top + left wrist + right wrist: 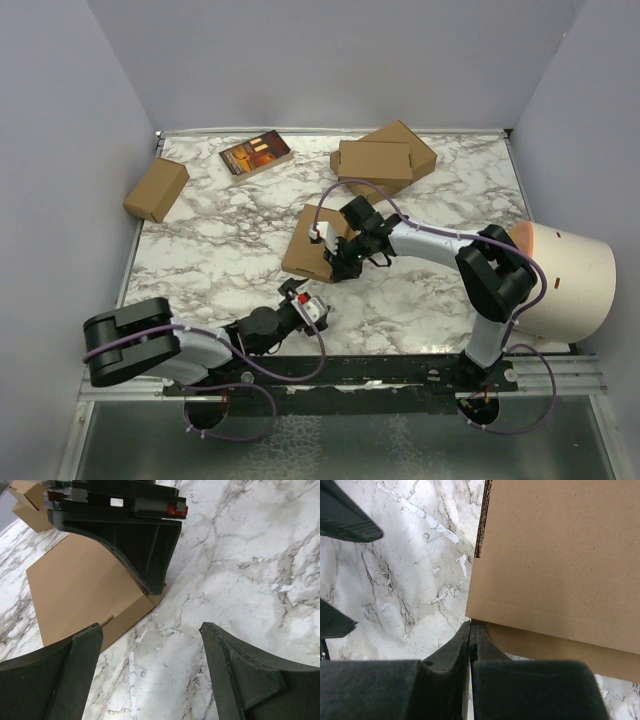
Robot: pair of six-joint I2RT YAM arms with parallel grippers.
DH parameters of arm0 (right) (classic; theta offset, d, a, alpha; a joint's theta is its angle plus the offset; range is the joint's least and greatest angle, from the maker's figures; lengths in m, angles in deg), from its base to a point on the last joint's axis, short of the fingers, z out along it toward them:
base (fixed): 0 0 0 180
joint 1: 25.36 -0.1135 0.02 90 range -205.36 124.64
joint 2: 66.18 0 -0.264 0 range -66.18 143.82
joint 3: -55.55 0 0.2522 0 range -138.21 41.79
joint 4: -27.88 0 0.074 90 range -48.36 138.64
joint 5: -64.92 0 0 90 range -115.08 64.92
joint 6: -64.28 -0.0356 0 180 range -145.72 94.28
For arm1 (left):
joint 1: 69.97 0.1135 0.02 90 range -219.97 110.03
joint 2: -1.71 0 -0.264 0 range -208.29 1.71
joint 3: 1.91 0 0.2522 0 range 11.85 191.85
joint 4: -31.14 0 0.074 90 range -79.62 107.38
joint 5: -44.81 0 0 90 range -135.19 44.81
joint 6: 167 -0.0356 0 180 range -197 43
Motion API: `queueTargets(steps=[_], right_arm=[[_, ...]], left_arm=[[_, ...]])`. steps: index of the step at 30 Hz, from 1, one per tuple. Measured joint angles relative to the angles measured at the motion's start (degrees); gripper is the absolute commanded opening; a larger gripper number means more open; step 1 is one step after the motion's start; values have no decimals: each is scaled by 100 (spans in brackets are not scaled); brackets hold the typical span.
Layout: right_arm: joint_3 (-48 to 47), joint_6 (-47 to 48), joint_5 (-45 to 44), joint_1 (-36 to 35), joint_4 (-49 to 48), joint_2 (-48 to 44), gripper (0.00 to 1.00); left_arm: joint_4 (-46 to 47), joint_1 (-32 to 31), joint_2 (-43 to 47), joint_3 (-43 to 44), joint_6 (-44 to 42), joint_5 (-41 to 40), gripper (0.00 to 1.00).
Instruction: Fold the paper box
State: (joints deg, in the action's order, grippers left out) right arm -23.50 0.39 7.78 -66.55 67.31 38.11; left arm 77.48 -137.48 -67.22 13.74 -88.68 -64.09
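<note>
Starting close in by the bases: left gripper (150, 629) low over the marble table (260, 555), fingers spread wide, nothing between them, aimed at the near corner of the paper box (303, 248) but short of touching; still moving, prob as backup, ready to pin or catch a flap. Just past it, right gripper (470, 630), fingers pressed together w/ no cardboard seen between, tip butted against the box's near corner at the meeting of top panel and lower layer; looks like a push or a tuck rather than a pinch, i.e. pressing the edge home. Box itself mid-table, lying flat, lid panel down over the base, corrugated edge showing along one side in the right wrist view; closed up as far as visible, so nothing to report inside, can't see in anyway. Judging by that, folding prob near done, w/ maybe a last flap or corner to seat. Further back, left side: small brown carton (156, 189), shut, contents hidden. Back centre: dark printed flat pack or book (255, 156), can't tell which. Back right: two ready-folded brown boxes (385, 160) stacked, both shut, contents not visible. Off to the right edge, big pale drum-shaped thing (570, 275), no part in this
</note>
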Motion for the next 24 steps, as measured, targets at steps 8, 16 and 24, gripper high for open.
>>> queueTargets(steps=[8,16,24], right_arm=[[-7,-37,4,0,2,9,1],[-22,-44,31,-2,0,46,1],[-61,-92,74,-9,2,120,1]], left_arm=[[1858,-46,-2146,245,-767,-372,86],[2732,-50,-3318,748,-1082,-629,89],[2763,-50,-3779,914,-1093,-870,85]])
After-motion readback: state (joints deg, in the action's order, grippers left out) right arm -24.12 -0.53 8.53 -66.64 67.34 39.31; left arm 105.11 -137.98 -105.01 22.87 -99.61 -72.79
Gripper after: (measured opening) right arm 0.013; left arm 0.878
